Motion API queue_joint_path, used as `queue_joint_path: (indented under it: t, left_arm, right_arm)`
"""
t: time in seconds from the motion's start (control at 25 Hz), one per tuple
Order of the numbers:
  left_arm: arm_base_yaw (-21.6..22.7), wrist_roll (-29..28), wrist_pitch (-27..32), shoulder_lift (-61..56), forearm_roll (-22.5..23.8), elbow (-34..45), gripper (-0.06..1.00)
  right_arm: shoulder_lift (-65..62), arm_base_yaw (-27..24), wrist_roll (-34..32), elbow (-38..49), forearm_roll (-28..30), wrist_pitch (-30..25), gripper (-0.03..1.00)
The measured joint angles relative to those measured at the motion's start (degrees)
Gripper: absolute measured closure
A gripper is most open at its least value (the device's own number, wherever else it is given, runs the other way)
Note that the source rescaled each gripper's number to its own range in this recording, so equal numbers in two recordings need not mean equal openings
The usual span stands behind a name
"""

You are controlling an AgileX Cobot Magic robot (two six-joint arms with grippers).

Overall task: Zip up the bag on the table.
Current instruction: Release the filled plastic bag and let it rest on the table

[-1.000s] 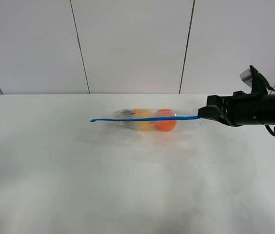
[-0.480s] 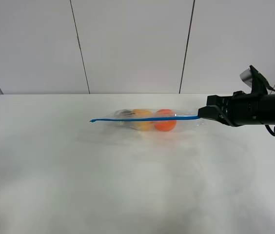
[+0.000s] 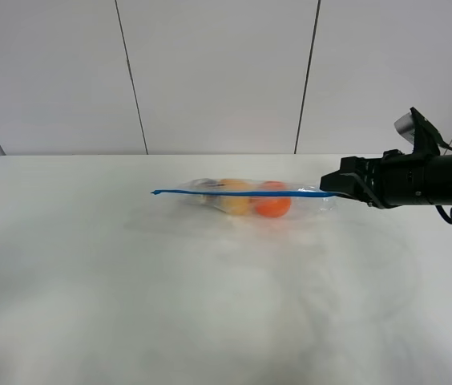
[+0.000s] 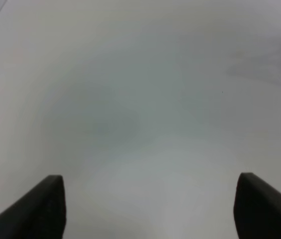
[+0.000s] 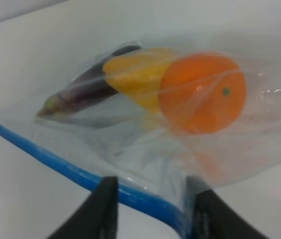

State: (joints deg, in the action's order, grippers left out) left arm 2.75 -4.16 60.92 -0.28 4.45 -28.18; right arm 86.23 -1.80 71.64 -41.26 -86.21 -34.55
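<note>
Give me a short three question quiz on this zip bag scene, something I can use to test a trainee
1. True or false: the bag lies on the table with its blue zipper strip running from the view's left toward the right gripper.
2. Which item inside the bag sits nearest the right gripper? A) the orange B) the eggplant C) the pear
3. Fill in: in the right wrist view, the two fingers stand on either side of the ____ strip.

Key:
1. True.
2. A. The orange is at that end; the eggplant is farthest.
3. Blue zipper; the jaws are parted there.
</note>
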Motion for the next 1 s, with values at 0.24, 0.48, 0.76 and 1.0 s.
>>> queue_joint_path:
  t: [0.24, 0.48, 0.76, 1.0]
  left_arm:
    - [0.0, 0.0, 0.0, 0.0, 0.0, 0.0, 0.18]
    - [0.0, 0.0, 0.0, 0.0, 0.0, 0.0, 0.18]
    - [0.0, 0.0, 0.0, 0.0, 0.0, 0.0, 0.18]
    - [0.0, 0.0, 0.0, 0.0, 0.0, 0.0, 0.18]
  right_arm:
    - [0.0, 0.0, 0.0, 0.0, 0.0, 0.0, 0.32]
    - [0.0, 0.0, 0.0, 0.0, 0.0, 0.0, 0.11]
    - [0.0, 0.0, 0.0, 0.0, 0.92, 0.12, 0.09]
    - [0.0, 0.0, 0.65, 0.0, 3.95, 0.7, 0.09]
